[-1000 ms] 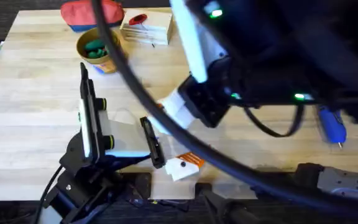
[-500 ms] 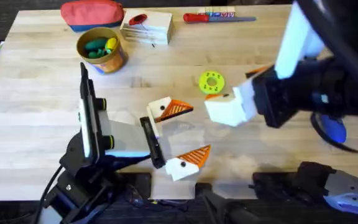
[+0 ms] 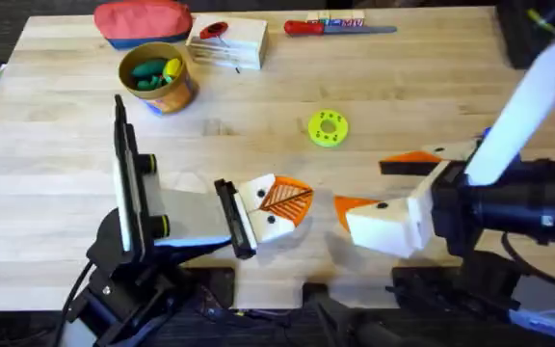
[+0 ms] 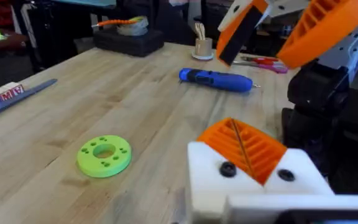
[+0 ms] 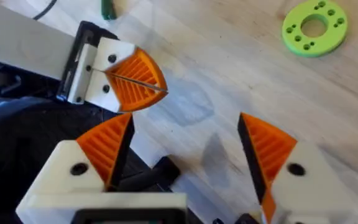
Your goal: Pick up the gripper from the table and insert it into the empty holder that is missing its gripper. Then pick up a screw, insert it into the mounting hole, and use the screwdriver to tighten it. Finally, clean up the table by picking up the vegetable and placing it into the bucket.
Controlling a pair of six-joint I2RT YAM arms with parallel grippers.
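here the right gripper, white with orange ribbed pads, has swung back from above the green perforated disc to its near side, fingers spread and empty, while the left gripper beside it looks pressed together; vegetables already fill the patterned tan bucket, blue screwdriver idle.

Blue screwdriver lying flat on table

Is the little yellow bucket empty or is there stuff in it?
Not empty. The bucket stands upright near the table's far left corner, and the overhead view shows green and yellow pieces inside it.
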